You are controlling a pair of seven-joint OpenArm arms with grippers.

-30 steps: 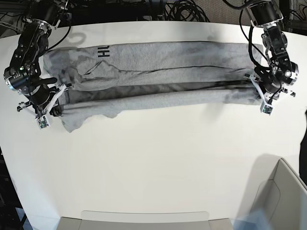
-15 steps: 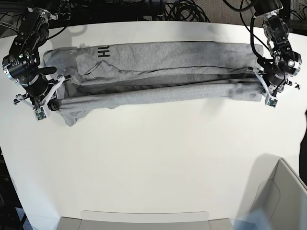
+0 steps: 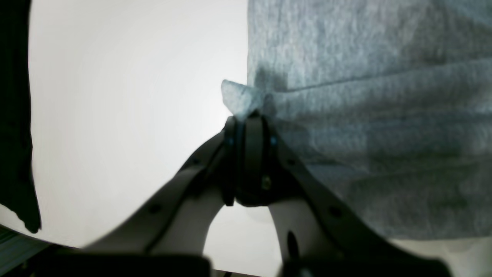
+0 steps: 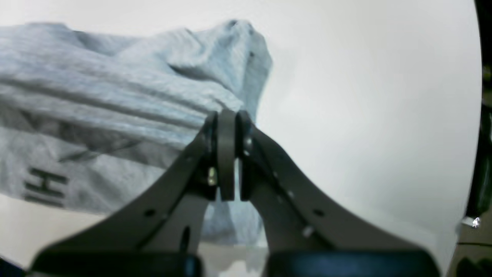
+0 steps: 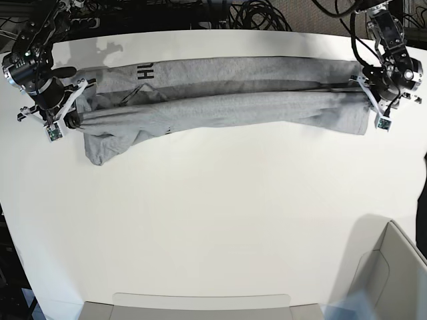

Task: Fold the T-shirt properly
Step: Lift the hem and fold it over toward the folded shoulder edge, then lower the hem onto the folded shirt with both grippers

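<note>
The heather-grey T-shirt [image 5: 220, 100] lies stretched along the far side of the white table, its near long edge lifted and folded back over itself. Black lettering [image 5: 144, 72] shows near its left end and in the right wrist view [image 4: 44, 186]. My left gripper [image 5: 371, 101] is shut on the shirt's right-hand edge; the left wrist view shows its jaws pinching a fold of cloth [image 3: 246, 100]. My right gripper [image 5: 72, 120] is shut on the shirt's left-hand edge, with bunched cloth [image 4: 226, 61] above the jaws. A sleeve [image 5: 100, 150] hangs toward the front.
A white table [image 5: 213, 220] carries the shirt. A grey bin [image 5: 390, 280] stands at the front right corner, and a flat grey tray edge [image 5: 200, 303] runs along the front. Black cables [image 5: 253, 17] lie behind the table's far edge.
Both grippers have carried the shirt's near edge toward the far side of the table, closing the dark gap between the layers. The front fold now lies over the back layer.
</note>
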